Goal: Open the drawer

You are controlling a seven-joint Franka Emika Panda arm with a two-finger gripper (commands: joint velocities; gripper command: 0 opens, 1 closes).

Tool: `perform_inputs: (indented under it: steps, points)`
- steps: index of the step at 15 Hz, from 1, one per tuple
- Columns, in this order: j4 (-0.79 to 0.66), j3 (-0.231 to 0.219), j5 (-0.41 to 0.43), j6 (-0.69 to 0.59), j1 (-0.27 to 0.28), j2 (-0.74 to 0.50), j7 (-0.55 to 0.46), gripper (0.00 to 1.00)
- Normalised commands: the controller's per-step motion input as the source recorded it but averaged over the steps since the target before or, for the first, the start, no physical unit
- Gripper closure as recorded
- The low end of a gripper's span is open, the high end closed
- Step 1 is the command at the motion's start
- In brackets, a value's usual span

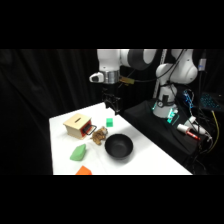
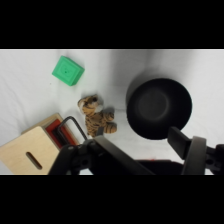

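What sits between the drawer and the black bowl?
A small striped toy tiger lies between the drawer and the black bowl; the wrist view shows it best, close beside the drawer's handle.

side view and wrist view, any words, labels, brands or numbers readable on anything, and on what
None can be read.
The wooden box, green block, black bowl and tiger toy show no writing.
Clutter by the arm's base: too blurred to tell.
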Motion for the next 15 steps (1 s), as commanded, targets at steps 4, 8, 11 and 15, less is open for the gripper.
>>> perform_inputs:
  steps: [4,8,11,15]
  points:
    - [0.07,0.013,0.042,0.0,-0.009,0.04,0.06,0.0]
    - [0.19,0.005,0.155,0.07,-0.019,0.11,0.19,0.0]
    - [0.24,-0.004,0.131,0.1,-0.03,0.15,0.15,0.0]
    - [0.27,-0.025,0.086,0.12,-0.052,0.2,0.18,0.0]
